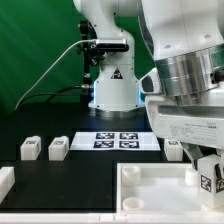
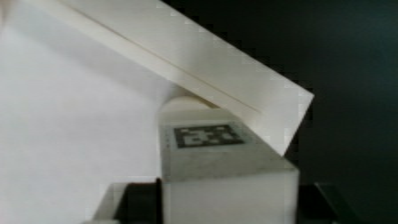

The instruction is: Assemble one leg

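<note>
My gripper (image 1: 207, 172) is shut on a leg (image 1: 209, 181), a small white block with a black-and-white tag, at the exterior view's lower right. It holds the leg at the right corner of the large white square tray-like piece (image 1: 150, 190). In the wrist view the leg (image 2: 217, 150) stands between my dark fingers (image 2: 146, 198), tag facing the camera, close to the tray piece's raised corner rim (image 2: 240, 75). I cannot tell whether the leg touches the tray piece. My gripper (image 2: 222, 205) shows only at its fingertips there.
Two loose legs (image 1: 30, 148) (image 1: 58, 148) lie at the exterior view's left, and another (image 1: 175, 150) lies just behind the tray piece. The marker board (image 1: 117, 140) lies in the middle. A white part (image 1: 5, 181) sits at the left edge. The robot base (image 1: 112, 85) stands behind.
</note>
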### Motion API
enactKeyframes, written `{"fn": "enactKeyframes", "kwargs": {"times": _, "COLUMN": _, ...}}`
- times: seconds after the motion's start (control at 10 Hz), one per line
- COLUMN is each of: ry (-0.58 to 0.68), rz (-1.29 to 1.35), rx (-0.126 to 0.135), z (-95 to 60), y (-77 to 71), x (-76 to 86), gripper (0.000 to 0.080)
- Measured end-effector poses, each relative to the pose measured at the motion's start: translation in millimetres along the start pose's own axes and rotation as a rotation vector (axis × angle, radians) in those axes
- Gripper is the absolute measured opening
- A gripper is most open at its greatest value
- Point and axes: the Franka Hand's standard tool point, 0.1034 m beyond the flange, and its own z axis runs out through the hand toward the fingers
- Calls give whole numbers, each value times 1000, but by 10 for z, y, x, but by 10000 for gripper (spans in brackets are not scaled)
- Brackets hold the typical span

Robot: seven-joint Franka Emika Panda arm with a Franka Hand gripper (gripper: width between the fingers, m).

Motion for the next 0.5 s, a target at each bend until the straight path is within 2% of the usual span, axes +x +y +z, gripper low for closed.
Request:
{"fn": "enactKeyframes", "kwargs": {"times": 0.1, "ry": -6, "rz": 169, "rx": 17, "z": 8, "y": 4, "x": 1, "gripper": 311}}
{"fn": "enactKeyframes", "kwargs": {"times": 0.2, "ry": -3, "rz": 330, "rx": 53, "z": 5, "y": 28, "x": 9, "gripper": 311}}
{"fn": "enactKeyframes", "kwargs": {"times": 0.3, "ry": -3, "rz": 197, "rx": 44, "z": 11, "y": 34, "x": -2, "gripper": 311}}
{"fn": "enactKeyframes", "kwargs": {"times": 0.4, "ry": -6, "rz": 192, "rx": 46, "z": 14, "y": 31, "x": -8, "gripper": 533}}
{"fn": "enactKeyframes", "kwargs": {"times": 0.5, "ry": -3, "rz": 144, "rx": 43, "z": 18, "y": 35, "x": -9, "gripper": 533}}
